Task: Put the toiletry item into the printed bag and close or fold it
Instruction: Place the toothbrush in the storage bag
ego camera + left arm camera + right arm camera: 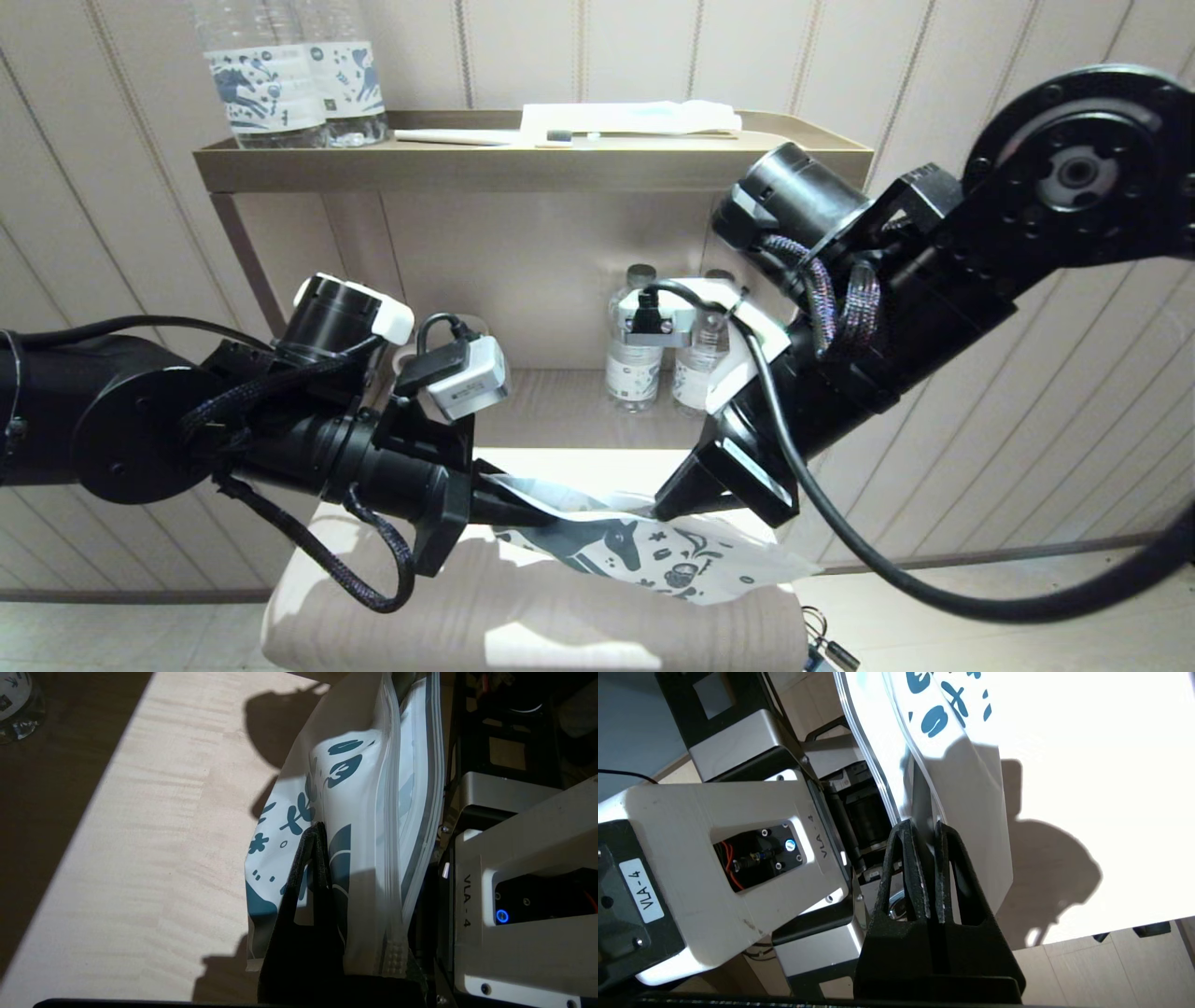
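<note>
Two grippers are closed on the printed bag, which is held up just above the pale wood-grain tabletop at about six o'clock in the head view. The left gripper is clamped on the bag's end toward nine o'clock, and the right gripper is pinched on its upper edge near the middle; this two-point hold is judged to keep the mouth stretched so that its zip strip can be pressed shut or folded. In the left wrist view the dark fingers are seen nipping the film beside the ribbed closure strip. The bag is white, translucent and limp, printed with a dark blue horse, flowers and small motifs, and it sags toward four o'clock. Whether the toiletry item lies inside cannot be told. On the upper shelf, at twelve o'clock, a pale toothbrush is seen lying beside water bottles.
</note>
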Tool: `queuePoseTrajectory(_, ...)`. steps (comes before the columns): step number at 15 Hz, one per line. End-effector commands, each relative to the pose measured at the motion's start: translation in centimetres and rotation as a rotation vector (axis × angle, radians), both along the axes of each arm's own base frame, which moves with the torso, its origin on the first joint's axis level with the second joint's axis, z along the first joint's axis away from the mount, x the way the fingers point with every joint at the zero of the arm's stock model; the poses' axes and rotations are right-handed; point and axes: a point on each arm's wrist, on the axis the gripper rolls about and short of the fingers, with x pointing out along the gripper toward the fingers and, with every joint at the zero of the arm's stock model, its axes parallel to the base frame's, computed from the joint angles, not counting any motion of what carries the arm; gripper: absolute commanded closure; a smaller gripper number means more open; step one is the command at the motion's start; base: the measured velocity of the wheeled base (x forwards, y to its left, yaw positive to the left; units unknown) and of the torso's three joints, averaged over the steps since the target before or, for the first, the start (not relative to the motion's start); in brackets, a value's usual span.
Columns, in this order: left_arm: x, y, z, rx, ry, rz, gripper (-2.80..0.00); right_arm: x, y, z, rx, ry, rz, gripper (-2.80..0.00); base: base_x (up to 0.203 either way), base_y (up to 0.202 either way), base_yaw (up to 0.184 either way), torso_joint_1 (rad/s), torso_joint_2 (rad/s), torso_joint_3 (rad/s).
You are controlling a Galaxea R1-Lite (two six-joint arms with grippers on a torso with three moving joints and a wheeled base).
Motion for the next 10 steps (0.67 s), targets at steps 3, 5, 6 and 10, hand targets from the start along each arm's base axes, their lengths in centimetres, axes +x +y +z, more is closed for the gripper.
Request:
queuePoseTrajectory(3, 0.17, -0.11, -0.28, 0.003, 0.008, -0.004, 0.00, -0.28, -0.20, 0.36, 0.004, -0.008, 0.000, 0.00, 0.000, 0.000, 0.000, 0.000, 0.00, 0.000)
queuePoseTrajectory(5, 0.24, -0.15, -0.40, 0.005, 0.011, -0.004, 0.00, -0.25, -0.17, 0.51, 0.013, -0.017, -0.001, 0.00, 0.000, 0.000, 0.000, 0.000, 0.00, 0.000)
queuePoseTrajectory(6, 0.25, -0.15, -0.42, 0.005, 0.011, -0.004, 0.00, -0.23, -0.10, 0.52, 0.018, -0.019, -0.001, 0.00, 0.000, 0.000, 0.000, 0.000, 0.00, 0.000)
queuePoseTrajectory(10, 0.27, -0.16, -0.38, 0.004, 0.010, -0.004, 0.00, -0.56, 0.60, 0.37, 0.022, -0.013, 0.015, 0.00, 0.000, 0.000, 0.000, 0.000, 0.00, 0.000)
